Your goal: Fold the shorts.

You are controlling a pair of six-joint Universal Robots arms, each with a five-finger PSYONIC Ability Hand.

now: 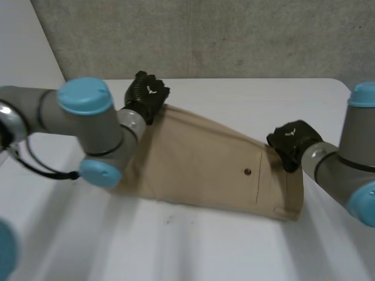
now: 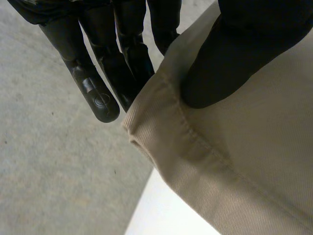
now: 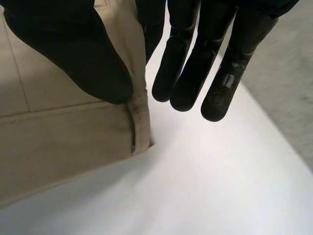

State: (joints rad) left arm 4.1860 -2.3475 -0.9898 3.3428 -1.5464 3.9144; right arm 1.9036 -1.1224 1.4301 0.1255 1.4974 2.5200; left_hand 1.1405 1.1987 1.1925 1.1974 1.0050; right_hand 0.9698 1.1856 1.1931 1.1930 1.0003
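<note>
Clearly — wrist view — left hand (image 2: 244, 44) pinches shorts (image 2: 254, 161) at hem corner.

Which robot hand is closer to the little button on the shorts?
The right hand. It is at the edge of the shorts, a little way from the button. The left hand is at the far corner, most of the cloth away.

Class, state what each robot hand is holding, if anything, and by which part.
Both hold the shorts: the left hand pinches the far corner of one end, the right hand the far corner of the other end.
</note>
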